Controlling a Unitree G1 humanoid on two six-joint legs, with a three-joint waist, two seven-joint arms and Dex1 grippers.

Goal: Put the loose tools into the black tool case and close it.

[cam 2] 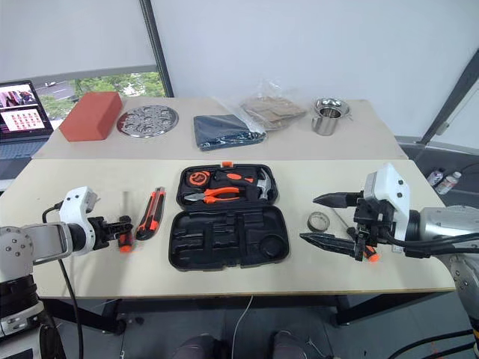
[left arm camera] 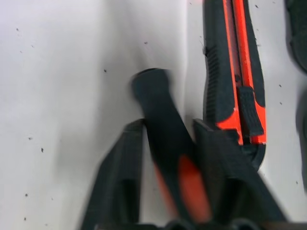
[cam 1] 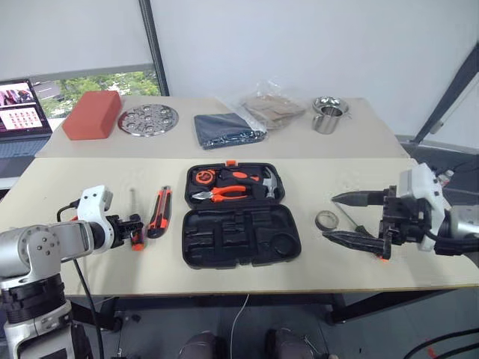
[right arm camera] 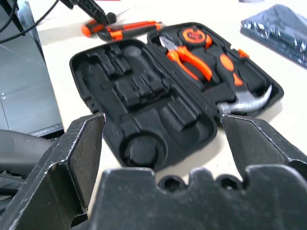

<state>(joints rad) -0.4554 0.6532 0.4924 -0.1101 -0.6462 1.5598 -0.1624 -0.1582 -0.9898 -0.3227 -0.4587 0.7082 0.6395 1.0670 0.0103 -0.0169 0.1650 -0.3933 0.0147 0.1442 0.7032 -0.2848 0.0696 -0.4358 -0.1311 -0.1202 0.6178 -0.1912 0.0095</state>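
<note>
The black tool case [cam 1: 239, 241] lies open in the middle of the table, and its near half has empty recesses. The far half holds orange-handled pliers [cam 1: 221, 194] and a hammer [cam 1: 263, 183]. Left of the case lies the orange-and-black utility knife [cam 1: 159, 212]. Beside the knife, my left gripper [cam 1: 135, 230] is closing on the handle of an orange-and-black screwdriver [left arm camera: 163, 143]. A small grey tape roll [cam 1: 326, 221] sits right of the case. My right gripper [cam 1: 329, 217] hangs open well above the table, and in the right wrist view it [right arm camera: 163, 120] faces the case.
On the far table are a red block [cam 1: 91, 114], a round metal plate [cam 1: 148, 120], a dark blue folded cloth [cam 1: 227, 129], a plastic bag [cam 1: 273, 111] and a steel cup [cam 1: 329, 116]. A laptop [cam 1: 22, 112] stands at the far left.
</note>
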